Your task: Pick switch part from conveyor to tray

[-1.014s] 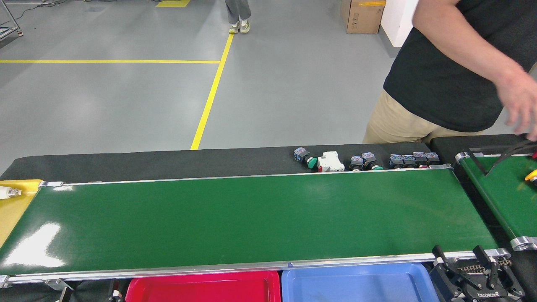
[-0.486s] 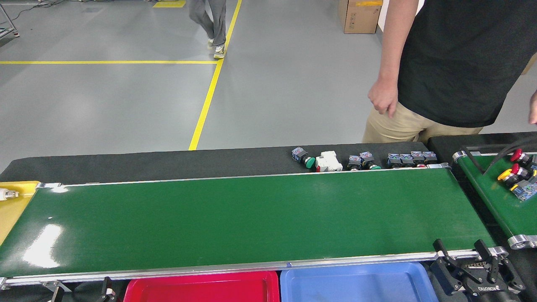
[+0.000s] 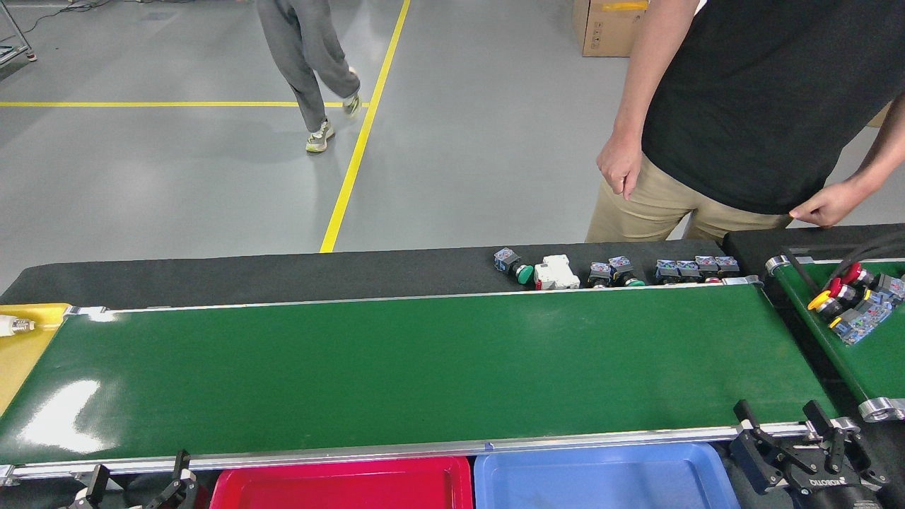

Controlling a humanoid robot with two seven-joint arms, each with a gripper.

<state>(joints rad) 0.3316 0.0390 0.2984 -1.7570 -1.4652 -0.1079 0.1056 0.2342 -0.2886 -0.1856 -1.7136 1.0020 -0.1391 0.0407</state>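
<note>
The conveyor [image 3: 424,367], a long glossy green belt with silver rails, runs across the view, and I see no switch part on it. A cluster of switch parts [image 3: 852,311] with red and yellow caps lies on the narrower green belt [image 3: 870,367] at the right. Below the conveyor's near rail sit a red tray [image 3: 339,488] and a blue tray [image 3: 601,481]. My right gripper [image 3: 775,411] stands open at the bottom right, beside the blue tray. My left gripper [image 3: 141,470] pokes up at the bottom left, fingers apart, holding nothing.
A row of switch parts and a white breaker [image 3: 615,272] lies on the black cloth behind the conveyor. A yellow tray [image 3: 25,353] sits at the left end. A person in a black shirt [image 3: 749,106] stands behind the right end. Another person [image 3: 304,63] walks across the floor.
The switch parts came onto the narrower belt and have moved along it to the left. The person's hand has left that belt. My left gripper has risen into view. The walker has come closer.
</note>
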